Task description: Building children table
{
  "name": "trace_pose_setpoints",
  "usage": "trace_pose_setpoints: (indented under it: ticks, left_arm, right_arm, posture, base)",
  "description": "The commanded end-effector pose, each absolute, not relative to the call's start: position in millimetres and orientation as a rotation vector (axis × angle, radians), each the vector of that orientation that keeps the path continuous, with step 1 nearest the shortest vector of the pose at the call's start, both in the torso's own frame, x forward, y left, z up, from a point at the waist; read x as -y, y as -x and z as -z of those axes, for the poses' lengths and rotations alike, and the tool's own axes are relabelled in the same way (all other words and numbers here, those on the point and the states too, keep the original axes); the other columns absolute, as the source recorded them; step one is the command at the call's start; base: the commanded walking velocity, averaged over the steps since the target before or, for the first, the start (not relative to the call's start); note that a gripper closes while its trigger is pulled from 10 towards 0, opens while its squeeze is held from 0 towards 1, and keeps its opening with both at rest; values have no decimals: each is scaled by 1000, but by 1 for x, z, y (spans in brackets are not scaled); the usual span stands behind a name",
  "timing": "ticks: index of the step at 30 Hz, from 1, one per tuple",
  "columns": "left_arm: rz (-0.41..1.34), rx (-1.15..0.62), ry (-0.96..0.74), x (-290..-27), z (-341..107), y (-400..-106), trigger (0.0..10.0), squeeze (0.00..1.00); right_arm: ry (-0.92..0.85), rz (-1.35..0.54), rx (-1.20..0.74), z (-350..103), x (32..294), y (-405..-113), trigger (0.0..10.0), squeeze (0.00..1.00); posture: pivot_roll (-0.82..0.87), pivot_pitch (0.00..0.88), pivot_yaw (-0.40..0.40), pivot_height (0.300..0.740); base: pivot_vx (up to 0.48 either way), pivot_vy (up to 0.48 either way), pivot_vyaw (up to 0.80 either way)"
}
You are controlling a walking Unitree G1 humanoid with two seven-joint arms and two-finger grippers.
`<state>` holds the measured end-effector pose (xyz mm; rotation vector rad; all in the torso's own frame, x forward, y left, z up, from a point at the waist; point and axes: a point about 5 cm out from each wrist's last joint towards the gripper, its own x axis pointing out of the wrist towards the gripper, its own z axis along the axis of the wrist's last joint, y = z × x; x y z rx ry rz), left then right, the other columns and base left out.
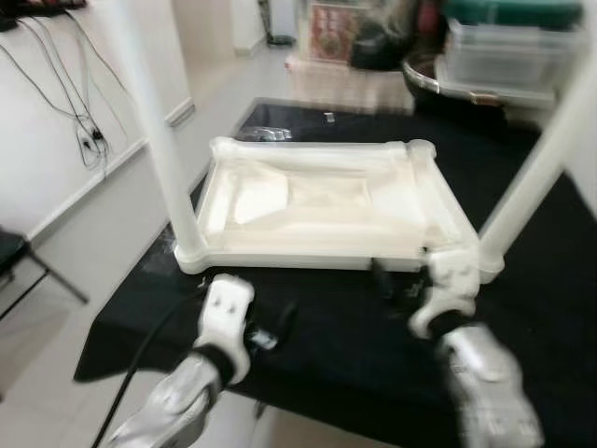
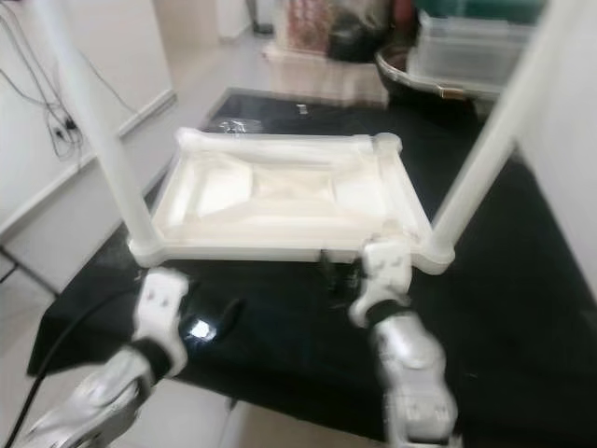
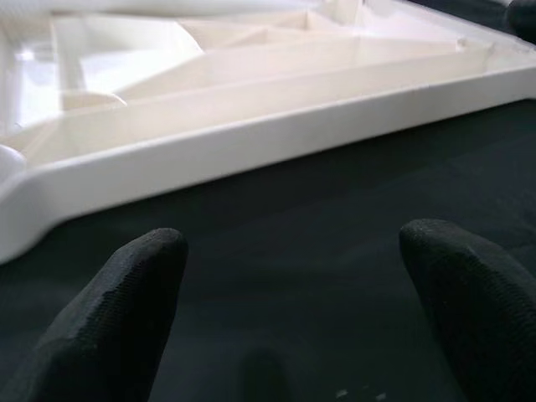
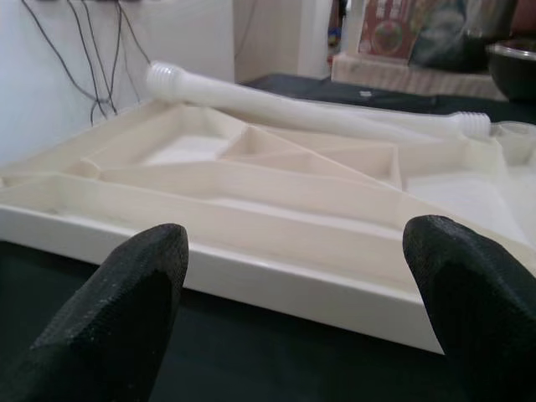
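Note:
A white plastic tabletop [image 1: 317, 201] lies upside down on the black-covered work table [image 1: 354, 345]. One white leg [image 1: 159, 121] stands upright in its near left corner and another leg [image 1: 541, 159] in its near right corner. A loose threaded leg [image 4: 318, 109] lies across the far side of the tabletop. My left gripper [image 1: 269, 334] hovers open over the black cloth just in front of the tabletop's near rim [image 3: 251, 142]. Open as well, my right gripper [image 1: 392, 280] points at the near rim close to the right leg. Both hold nothing.
Clear plastic bins [image 1: 513, 56] and a metal bowl [image 1: 438, 75] stand behind the table at the back right. Cables [image 1: 75, 103] hang on the left wall, with a dark chair [image 1: 14, 252] below. The table's front edge is right under my arms.

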<state>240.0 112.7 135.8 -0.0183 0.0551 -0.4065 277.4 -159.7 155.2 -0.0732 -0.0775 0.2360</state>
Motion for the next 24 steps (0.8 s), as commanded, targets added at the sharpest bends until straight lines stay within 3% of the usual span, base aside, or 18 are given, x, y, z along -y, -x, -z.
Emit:
trace_pose_setpoints:
  ticks: [1,24]
  left_arm:
    - [416,-52,14,-111,-134,-239,10000,0]
    - [472,-31,24,-111,-126,-235,10000,0]
  right_arm:
    - [70,-214,62,-149,166,-276,10000,0]
    - [128,-208,55,-144,165,-271,10000,0]
  posture:
    - [68,84,-40,740]
    - [52,84,-39,740]
  base:
    - [0,480,0]
    - [0,480,0]
